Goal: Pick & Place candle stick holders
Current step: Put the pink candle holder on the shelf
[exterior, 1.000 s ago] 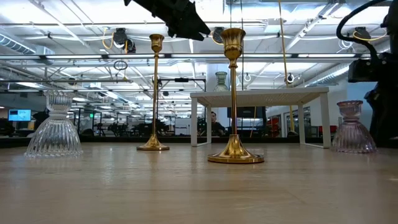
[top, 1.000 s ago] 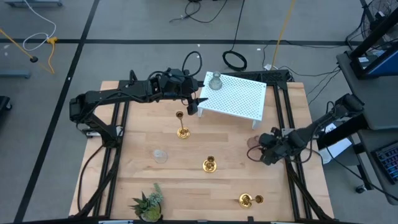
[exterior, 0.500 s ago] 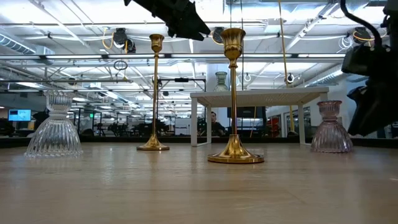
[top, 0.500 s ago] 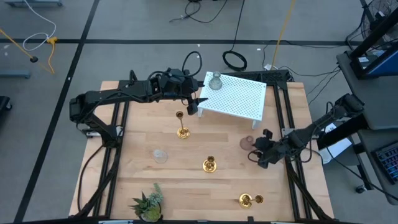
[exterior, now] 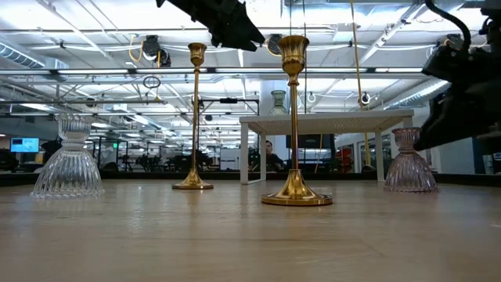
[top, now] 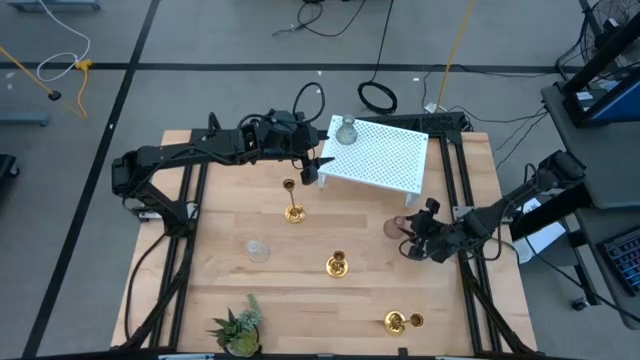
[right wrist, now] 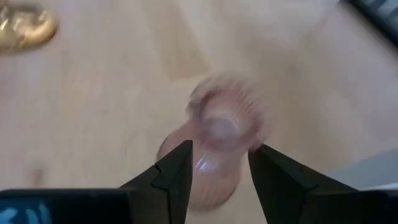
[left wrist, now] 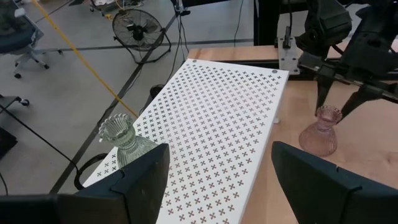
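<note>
Ribbed pink glass holder (left wrist: 318,131), translucent and glossy, stands between the right gripper's (right wrist: 219,171) matt black fingers on a pale, smooth-grained wooden table (top: 330,310). Beyond it, two tall gold holders (exterior: 296,117) gleam like polished metal. A white perforated rack (left wrist: 217,124), matt, carries a clear-green ribbed glass holder (left wrist: 124,140) near the left gripper.

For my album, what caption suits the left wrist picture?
Grey-green glass holder on the white rack; right gripper closed on the pink holder.

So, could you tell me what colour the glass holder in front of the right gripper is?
Pink: the glass holder shows it best in the left wrist view.
</note>
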Controlling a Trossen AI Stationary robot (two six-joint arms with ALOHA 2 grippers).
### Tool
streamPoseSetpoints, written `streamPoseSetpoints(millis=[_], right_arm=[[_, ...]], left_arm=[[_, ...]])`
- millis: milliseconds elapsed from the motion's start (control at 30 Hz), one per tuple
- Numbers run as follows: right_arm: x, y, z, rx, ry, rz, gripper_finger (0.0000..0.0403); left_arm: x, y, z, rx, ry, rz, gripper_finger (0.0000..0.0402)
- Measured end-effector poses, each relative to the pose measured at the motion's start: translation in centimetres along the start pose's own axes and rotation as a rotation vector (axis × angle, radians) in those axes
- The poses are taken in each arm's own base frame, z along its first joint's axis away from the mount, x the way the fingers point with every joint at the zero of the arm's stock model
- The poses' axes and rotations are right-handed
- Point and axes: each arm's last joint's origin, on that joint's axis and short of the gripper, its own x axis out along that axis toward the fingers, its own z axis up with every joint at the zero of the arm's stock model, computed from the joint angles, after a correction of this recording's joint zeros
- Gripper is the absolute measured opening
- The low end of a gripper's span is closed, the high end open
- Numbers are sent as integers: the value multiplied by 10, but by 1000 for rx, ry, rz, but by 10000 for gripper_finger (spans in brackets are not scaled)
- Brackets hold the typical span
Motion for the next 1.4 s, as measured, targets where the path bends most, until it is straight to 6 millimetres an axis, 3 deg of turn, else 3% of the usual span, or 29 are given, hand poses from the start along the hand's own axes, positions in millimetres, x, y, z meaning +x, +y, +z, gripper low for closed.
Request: streamPoseSetpoints(millis=[300,633,800,1033,1167,1400], right_arm=[[7,1,4,-3,-24,-4,148],[27,-2,-13,-49,-314,103,165],[20,-3,3,-9,-492,119,195],[20,-3,4,-77,-506,105,203],[21,-2,4,-2,-499,127,206],[21,1,4,42,-492,228,258]], left_arm=[[0,0,0,-31,1,1,289],[0,-1,-5,-51,51,-9,289],[0,-1,-6,-51,66,-11,289],[0,-1,-7,-51,71,-13,289],[0,-1,-7,-51,77,-14,289],[0,-1,-7,-54,76,-14,289]])
